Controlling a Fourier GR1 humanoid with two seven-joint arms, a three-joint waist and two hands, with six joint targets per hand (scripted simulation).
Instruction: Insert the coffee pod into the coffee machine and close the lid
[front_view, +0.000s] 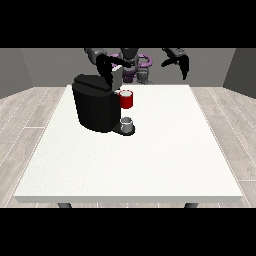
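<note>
White table (150, 165) on pale plank floor (25, 115), grey walls (50, 65); both hands' fingers unreadable.

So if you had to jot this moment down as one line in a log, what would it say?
stage: pod insertion | hand at the view's left: over coffee machine | red pod holder: open | cup: below | hand at the view's right: raised, idle

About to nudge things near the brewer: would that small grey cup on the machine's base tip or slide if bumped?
The grey cup looks short and squat, so it probably slides rather than tips. It sits on the coffee machine base near the edge, so a push could send it onto the table. It looks light.
</note>
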